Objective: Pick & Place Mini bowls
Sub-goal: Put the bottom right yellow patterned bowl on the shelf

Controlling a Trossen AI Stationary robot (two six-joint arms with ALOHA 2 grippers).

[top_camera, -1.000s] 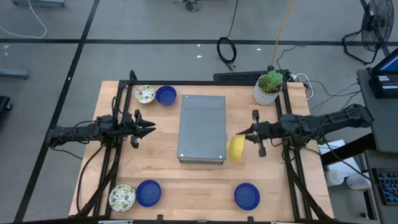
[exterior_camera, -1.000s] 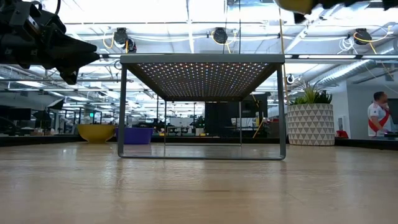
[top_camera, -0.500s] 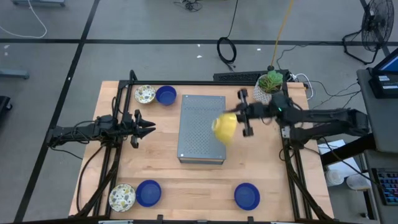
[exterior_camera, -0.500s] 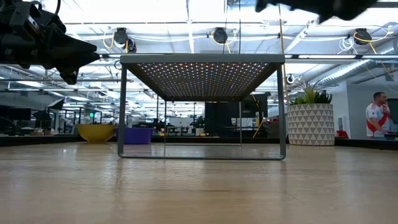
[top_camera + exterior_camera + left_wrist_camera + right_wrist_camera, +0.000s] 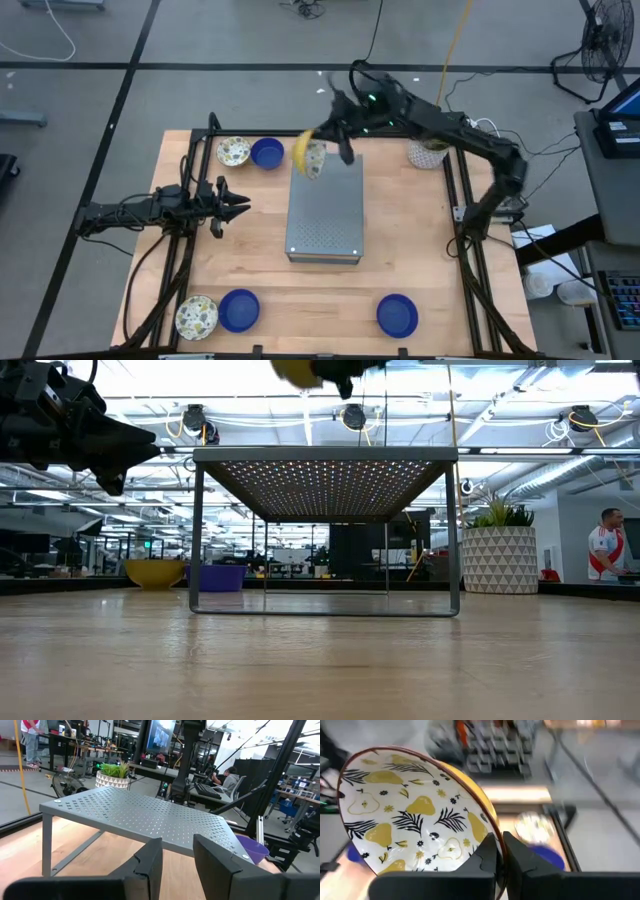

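My right gripper [image 5: 333,143] is high over the far edge of the grey perforated shelf [image 5: 324,205], shut on a mini bowl [image 5: 308,156] that is yellow outside and cream with a pear and leaf pattern inside [image 5: 415,815]. The low view shows this bowl [image 5: 298,370] above the shelf top. My left gripper [image 5: 240,203] hovers open to the left of the shelf, touching nothing. A patterned bowl [image 5: 233,152] and a blue bowl [image 5: 266,153] stand at the far left. A patterned bowl [image 5: 196,316] and two blue bowls [image 5: 238,310] [image 5: 397,315] stand along the near edge. My right gripper pinches the patterned bowl by its rim [image 5: 492,837], one finger [image 5: 486,857] on the inner side and one [image 5: 519,857] on the yellow outer side. The fingers come from the table's right. The bowl is lifted clear and tipped on edge, its inside facing the wrist camera.
A white pot with a green plant [image 5: 432,140] stands at the far right corner. The shelf stands on thin legs [image 5: 197,540] in the table's middle. Black frame rails [image 5: 465,200] run along the left and right sides. A person [image 5: 606,550] stands in the room beyond.
My right gripper has swung from beside the shelf's right edge across its top toward the far left, rising and keeping hold of the patterned bowl. The bowl has turned from showing its yellow outside to standing on edge over the shelf's far edge.
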